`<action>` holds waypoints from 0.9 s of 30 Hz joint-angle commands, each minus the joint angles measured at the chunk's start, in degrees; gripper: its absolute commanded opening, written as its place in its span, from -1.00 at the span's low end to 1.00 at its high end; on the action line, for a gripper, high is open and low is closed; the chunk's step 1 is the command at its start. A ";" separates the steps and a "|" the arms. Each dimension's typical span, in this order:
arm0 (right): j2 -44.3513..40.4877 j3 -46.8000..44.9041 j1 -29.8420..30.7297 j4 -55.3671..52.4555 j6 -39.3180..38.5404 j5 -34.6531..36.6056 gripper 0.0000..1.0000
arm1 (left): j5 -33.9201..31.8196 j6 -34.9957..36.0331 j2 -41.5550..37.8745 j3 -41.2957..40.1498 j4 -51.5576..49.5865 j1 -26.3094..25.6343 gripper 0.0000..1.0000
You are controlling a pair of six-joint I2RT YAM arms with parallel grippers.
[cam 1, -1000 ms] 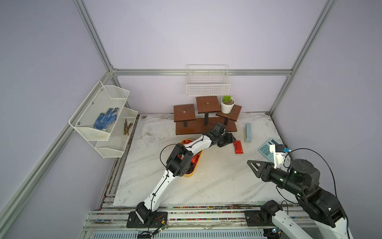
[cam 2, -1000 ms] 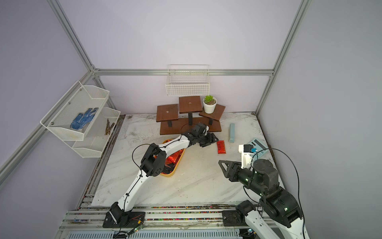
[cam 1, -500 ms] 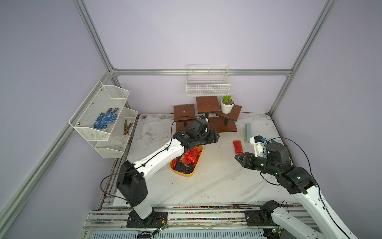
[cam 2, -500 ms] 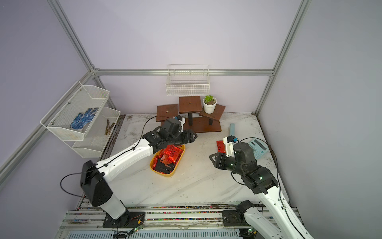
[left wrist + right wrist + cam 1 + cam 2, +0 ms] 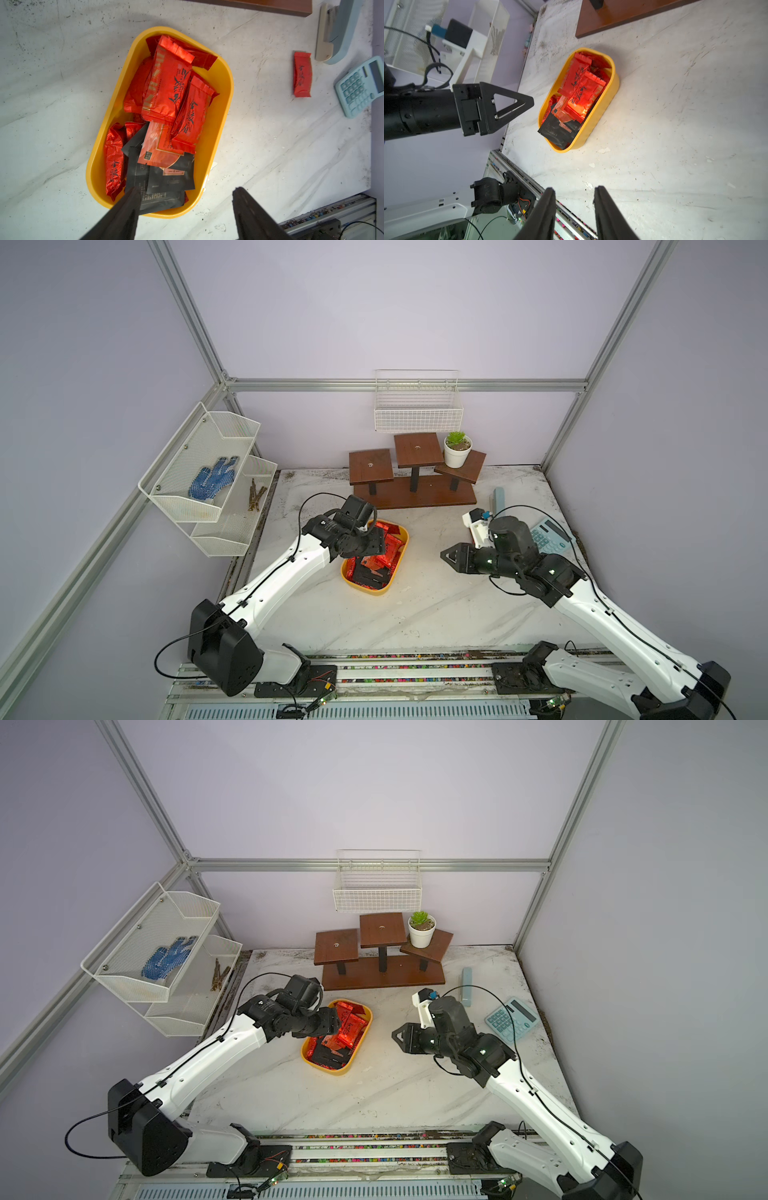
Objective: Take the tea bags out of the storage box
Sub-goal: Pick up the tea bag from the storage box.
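since a sec ago you'd pulled the left gripper (image 5: 187,189) back from near the front of the wooden stand & parked it above the storage box (image 5: 374,592). the right gripper (image 5: 446,559) had swung in from the 4 o'clock side toward centre.

left jaws stood wide apart w/ nothing btwn them. in the left wrist view one finger (image 5: 126,207) showed over the black sachets (image 5: 166,182) and the other over bare table past the rim. i couldn't tell how high it hung over them.

right jaws were apart too, w/ a narrower gap & nothing in it. that gripper hung over bare table, pointing at 9 o'clock toward the box & well apart from it.

the box sat just at 9 o'clock of table centre, its long axis running 1 to 7 o'clock, w/ the wooden stand (image 5: 411,497) at its 12. the tea bags (image 5: 172,87) still filled it. red foil ones were piled at the 1 o'clock end & the black ones lay flat at the 7 o'clock end. a paler red flat pack (image 5: 158,145) overlapped both lots.

one red tea bag (image 5: 302,74) lay out on the table btwn the box & the calculator (image 5: 361,87), nearer the calculator & touching neither.
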 commanded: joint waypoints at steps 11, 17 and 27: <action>3.66 -0.49 8.11 6.78 2.44 6.47 -0.25 | 6.46 2.96 9.77 1.33 4.37 1.80 0.32; 1.79 -1.77 8.10 5.91 2.32 7.48 -0.25 | 6.49 3.66 14.49 2.92 5.04 1.83 0.24; 0.44 -2.11 8.08 5.11 2.09 8.24 -0.24 | 5.88 4.63 20.53 5.44 5.31 1.85 0.06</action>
